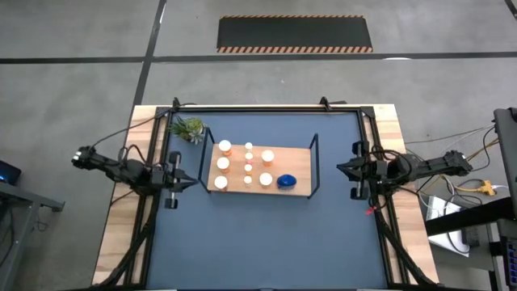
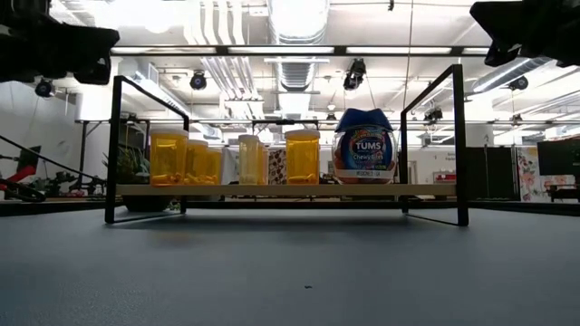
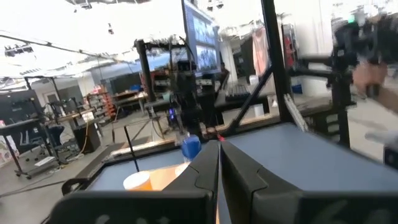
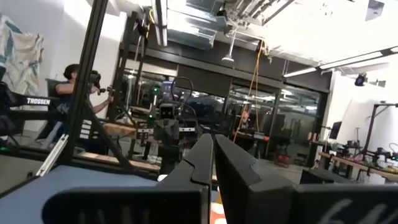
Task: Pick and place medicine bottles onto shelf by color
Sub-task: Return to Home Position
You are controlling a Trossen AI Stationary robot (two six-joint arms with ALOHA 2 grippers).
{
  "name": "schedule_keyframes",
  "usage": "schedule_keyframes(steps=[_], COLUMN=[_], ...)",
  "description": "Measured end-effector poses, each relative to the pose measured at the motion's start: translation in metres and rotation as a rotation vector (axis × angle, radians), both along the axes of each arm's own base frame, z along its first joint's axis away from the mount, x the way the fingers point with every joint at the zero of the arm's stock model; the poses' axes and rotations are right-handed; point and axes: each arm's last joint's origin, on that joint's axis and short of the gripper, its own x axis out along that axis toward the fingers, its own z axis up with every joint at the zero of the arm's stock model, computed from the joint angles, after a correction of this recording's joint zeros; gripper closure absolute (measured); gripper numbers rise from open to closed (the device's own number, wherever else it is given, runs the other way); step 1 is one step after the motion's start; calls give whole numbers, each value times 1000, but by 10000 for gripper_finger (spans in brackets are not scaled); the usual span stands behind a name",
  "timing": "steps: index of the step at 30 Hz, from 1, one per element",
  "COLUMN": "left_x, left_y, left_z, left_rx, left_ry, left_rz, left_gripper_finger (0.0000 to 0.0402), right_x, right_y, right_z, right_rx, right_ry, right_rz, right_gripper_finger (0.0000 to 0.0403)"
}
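Observation:
The shelf [image 1: 260, 191], a light-wood board with black wire ends, stands on the dark-blue mat in the middle of the table. On it stand several medicine bottles: orange ones with white caps [image 1: 223, 163] [image 2: 169, 156], tiny white ones [image 1: 249, 168], and a blue one [image 1: 286, 181] [image 2: 362, 145] at its right end. My left gripper [image 1: 195, 180] [image 3: 219, 145] is shut, level, just off the shelf's left end. My right gripper [image 1: 339, 168] [image 4: 212, 139] is shut and hangs off the shelf's right end. Neither holds anything.
A small green plant [image 1: 189, 128] stands by the shelf's far left corner. The mat [image 1: 266, 242] lies bare between the shelf and the near edge. A black frame [image 1: 266, 108] runs along the table's far side. A person [image 4: 73, 84] shows in the room beyond.

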Motion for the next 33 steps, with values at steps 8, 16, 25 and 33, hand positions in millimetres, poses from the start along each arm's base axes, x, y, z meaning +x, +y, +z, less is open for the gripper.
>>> schedule_keyframes(steps=[8, 16, 25, 33], left_x=[1, 1, 2, 4], left_y=[0, 0, 1, 0], left_z=[-3, -4, -6, -8], left_rx=[-71, -70, -61, -29], left_ry=[19, 22, 45, 67], left_rz=[-11, -9, 56, 61], left_gripper_finger=[402, 402, 402, 402], right_x=[1, 3, 5, 5], right_y=[0, 1, 0, 0], right_z=[-3, -11, -19, -25], right_rx=[-15, -61, -238, -129], right_ry=[30, 113, 199, 257], right_rz=[-3, -12, -87, -54], right_gripper_finger=[394, 394, 394, 394])
